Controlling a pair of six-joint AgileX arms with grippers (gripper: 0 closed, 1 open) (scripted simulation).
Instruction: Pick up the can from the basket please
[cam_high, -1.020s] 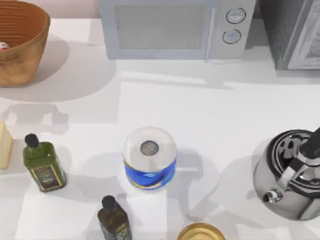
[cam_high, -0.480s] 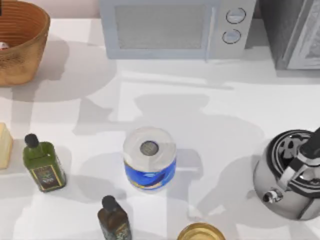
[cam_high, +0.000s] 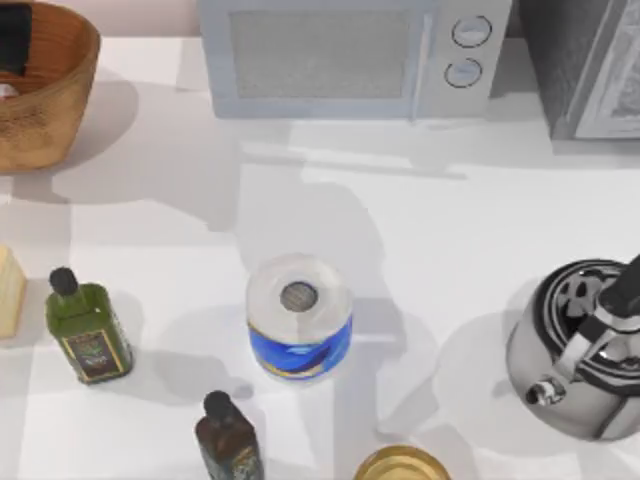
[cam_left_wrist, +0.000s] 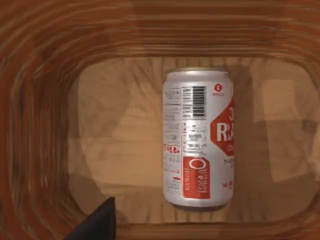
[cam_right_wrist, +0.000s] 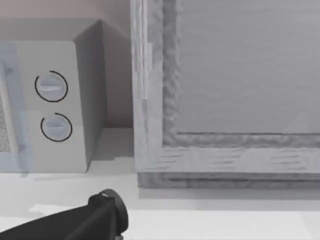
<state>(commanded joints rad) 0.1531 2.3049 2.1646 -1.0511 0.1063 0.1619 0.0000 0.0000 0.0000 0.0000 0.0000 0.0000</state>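
The silver-and-red drink can (cam_left_wrist: 198, 140) lies on its side on the floor of the round woven orange-brown basket (cam_high: 50, 110), at the table's far left corner. The left gripper (cam_high: 14, 40) hovers above it; its jaw opening is not visible.

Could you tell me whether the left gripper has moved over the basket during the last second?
Yes. The left gripper now hangs above the basket, where earlier none appeared, over the can.

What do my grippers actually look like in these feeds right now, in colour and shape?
Little of them shows. Over the basket, the left gripper is a flat black block in the top view; the left wrist view shows one of its fingertips as a matte black pointed wedge, without markings or cables. The black knobbed piece in the right wrist view looks like the kettle's handle.
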